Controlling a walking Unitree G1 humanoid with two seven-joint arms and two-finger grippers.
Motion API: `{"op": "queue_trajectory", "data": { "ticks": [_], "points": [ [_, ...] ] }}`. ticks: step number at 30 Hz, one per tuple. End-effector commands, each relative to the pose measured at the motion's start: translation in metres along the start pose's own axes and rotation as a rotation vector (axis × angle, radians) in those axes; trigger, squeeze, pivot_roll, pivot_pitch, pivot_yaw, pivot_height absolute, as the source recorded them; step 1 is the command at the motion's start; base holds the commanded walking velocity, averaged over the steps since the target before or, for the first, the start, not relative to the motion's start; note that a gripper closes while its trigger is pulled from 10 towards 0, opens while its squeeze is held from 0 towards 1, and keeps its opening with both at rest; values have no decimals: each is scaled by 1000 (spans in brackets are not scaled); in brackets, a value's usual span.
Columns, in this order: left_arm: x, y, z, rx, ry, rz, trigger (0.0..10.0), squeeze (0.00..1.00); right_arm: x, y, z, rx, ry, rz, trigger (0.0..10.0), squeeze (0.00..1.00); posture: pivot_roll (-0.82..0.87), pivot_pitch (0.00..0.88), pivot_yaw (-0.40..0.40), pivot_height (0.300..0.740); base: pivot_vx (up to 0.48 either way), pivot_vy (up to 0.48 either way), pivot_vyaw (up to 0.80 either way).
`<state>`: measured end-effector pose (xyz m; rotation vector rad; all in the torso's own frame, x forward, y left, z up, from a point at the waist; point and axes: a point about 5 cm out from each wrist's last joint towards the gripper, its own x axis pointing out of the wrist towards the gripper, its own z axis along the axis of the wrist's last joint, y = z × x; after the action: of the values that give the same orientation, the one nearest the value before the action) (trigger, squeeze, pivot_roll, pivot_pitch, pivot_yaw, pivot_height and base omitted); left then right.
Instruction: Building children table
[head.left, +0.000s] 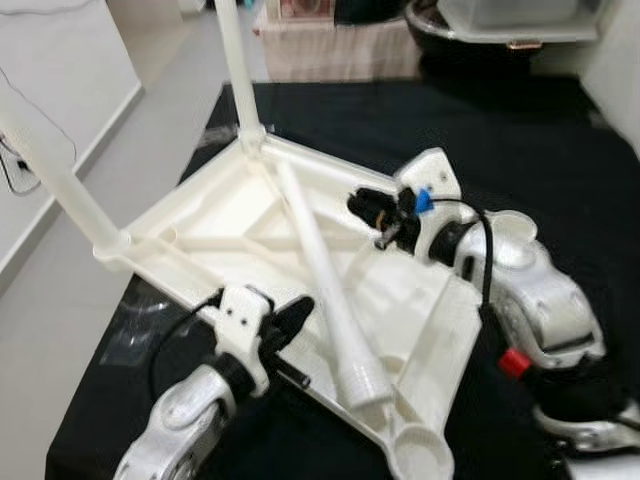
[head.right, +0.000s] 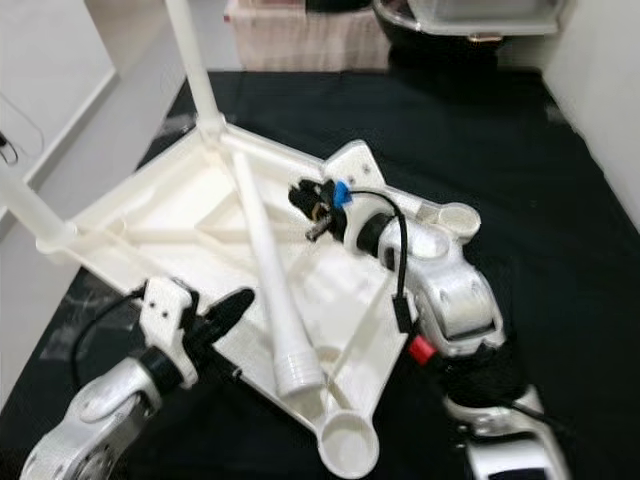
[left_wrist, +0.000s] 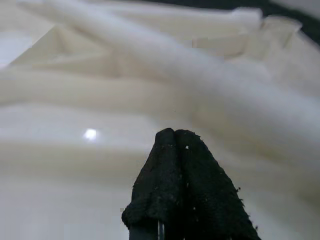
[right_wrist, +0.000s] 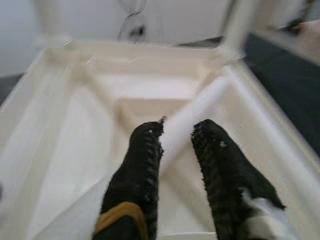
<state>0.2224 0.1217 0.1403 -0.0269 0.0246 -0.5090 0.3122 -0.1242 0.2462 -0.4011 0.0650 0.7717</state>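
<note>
The right tool (right_wrist: 176, 142) hangs narrowly parted over the loose leg (head.left: 325, 290); the left tool (left_wrist: 175, 145) is pinched together, empty; a glancing grip could roll the leg off the upturned tabletop (head.left: 205, 225).

Left gripper (head.left: 293, 318) reaches forward from the low left, fingers (left_wrist: 175, 170) pressed together; right gripper (right_wrist: 176, 137) reaches leftward from a bent silver arm, fingers parted.

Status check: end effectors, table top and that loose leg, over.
Left end effector shut, empty, at near edge of upturned table top. Right end effector open, above the top, holding nothing. Two legs fitted; loose leg lies across the underside. Nothing blocking.
</note>
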Motion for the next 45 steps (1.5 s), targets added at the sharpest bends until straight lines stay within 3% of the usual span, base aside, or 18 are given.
{"op": "queue_trajectory", "data": {
  "ticks": [1, 4, 9, 13, 19, 26, 27, 36, 45],
  "points": [
    [-8, 0, -3, 14, 22, 13, 10000, 0, 0, 12, -6, -24, 81, 62, 10000, 1000, -47, 178, 49, 740, 0, 0, 0],
    [-18, -3, -9, 25, 43, 32, 10000, 0, -2, 16, -10, -44, 174, 93, 10000, 1000, -39, 176, 41, 740, 0, 0, 0],
    [-18, -4, -8, 51, 31, 63, 10000, 0, -2, 15, -12, -36, 224, 98, 10000, 1000, -45, 174, 31, 740, 0, 0, 0],
    [-15, -2, -7, 68, 8, 106, 10000, 0, 1, 0, -18, 21, 344, -24, 10000, 1000, -51, 178, 24, 740, 0, 0, 0],
    [-11, -4, -5, 96, 1, 95, 10000, 0, -4, -8, -24, 40, 454, -98, 10000, 1000, -65, 179, 22, 740, 0, 0, 0],
    [-9, -5, -6, 107, 0, 83, 10000, 0, -11, 1, -29, 104, 559, -93, 10000, 1000, -72, 179, 24, 740, 0, 0, 0],
    [-9, -5, -6, 105, 0, 81, 10000, 0, -12, 4, -32, 127, 600, -90, 10000, 0, -72, 179, 24, 740, 0, 0, 0],
    [-7, -5, -7, 102, -3, 78, 10000, 0, -16, 9, -42, 150, 705, -100, 10000, 0, -82, 179, 22, 740, 0, 0, 0],
    [-4, -4, -6, 98, -12, 82, 10000, 0, -23, 3, -48, 79, 795, -153, 10000, 0, -86, 184, 18, 740, 0, 0, 0]
  ]
}}
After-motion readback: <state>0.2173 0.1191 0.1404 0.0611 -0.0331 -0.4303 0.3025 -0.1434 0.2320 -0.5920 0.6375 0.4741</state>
